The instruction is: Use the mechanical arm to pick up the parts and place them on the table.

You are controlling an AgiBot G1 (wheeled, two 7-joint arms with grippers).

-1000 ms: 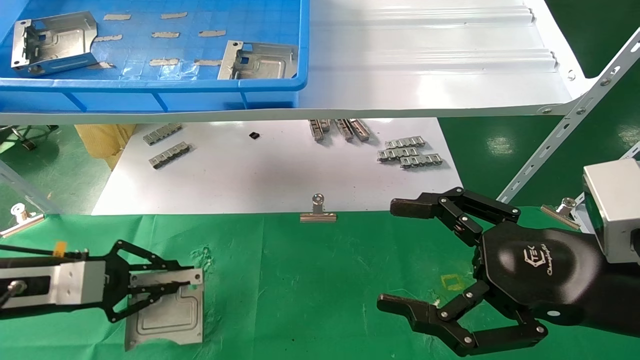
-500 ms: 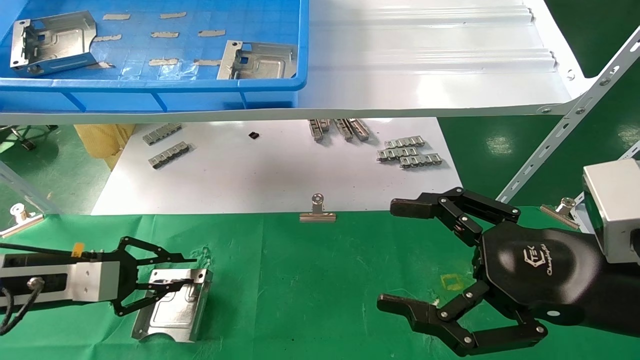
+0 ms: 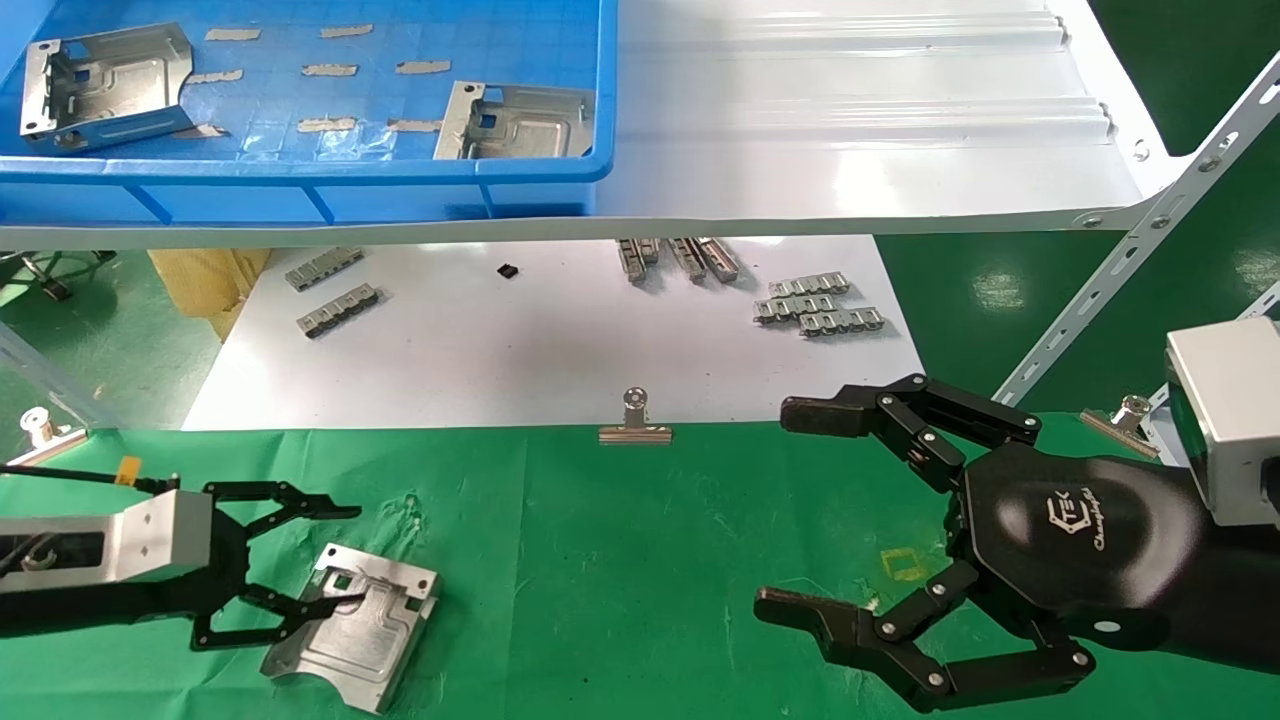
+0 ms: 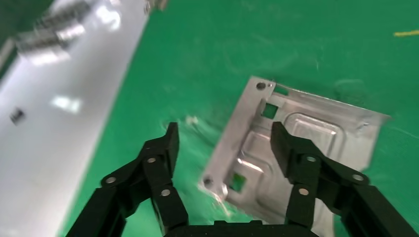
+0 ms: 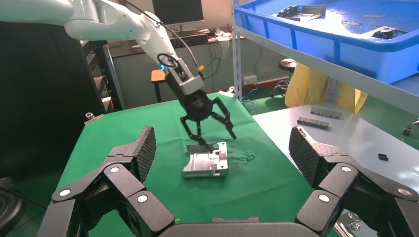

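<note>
While the left gripper (image 3: 325,560) hangs spread over a part (image 3: 355,635) lying near the table's (image 3: 640,560) left front corner, the right gripper (image 3: 800,510) hovers splayed near the right edge; binder clip (image 3: 636,425) marks the far edge.

A workshop or robotics lab was indicated. A green cloth-covered table (image 3: 640,560) was fitted beneath a white shelf board (image 3: 850,130) carried on slotted metal struts (image 3: 1140,250). Stamped metal parts (image 3: 515,122) were kept in a blue plastic bin (image 3: 300,180). A monitor (image 5: 178,10), cabled desks and a stool (image 5: 286,66) were seen behind.
</note>
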